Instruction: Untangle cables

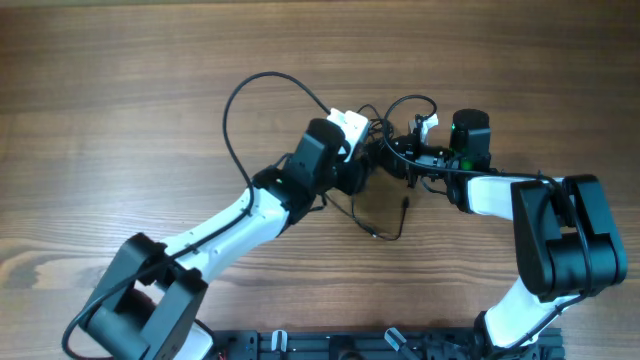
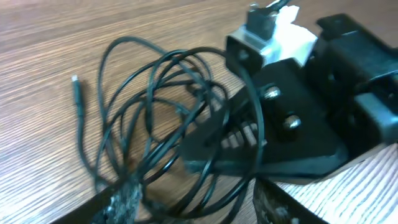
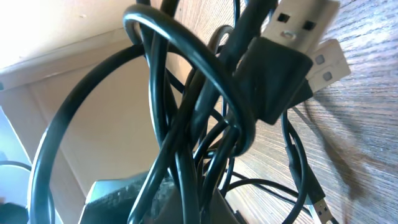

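The thin black cables point(image 1: 372, 128) form a tangle between my two grippers at the table's middle. A loose end with a small plug point(image 1: 405, 203) trails toward the front. My left gripper point(image 1: 362, 165) is open, and strands of the tangle point(image 2: 168, 124) pass between its fingers point(image 2: 199, 208). My right gripper point(image 1: 402, 160) is shut on a bundle of cables point(image 3: 186, 137) and holds it off the table; it also shows in the left wrist view point(image 2: 292, 124). Two USB plugs point(image 3: 305, 28) stick out above the bundle.
The wooden table point(image 1: 120, 90) lies around the arms. A white block point(image 1: 350, 122) sits on the left wrist, and a small plug point(image 2: 74, 81) lies on the wood in front of the tangle. The robot base rail point(image 1: 380, 345) runs along the front edge.
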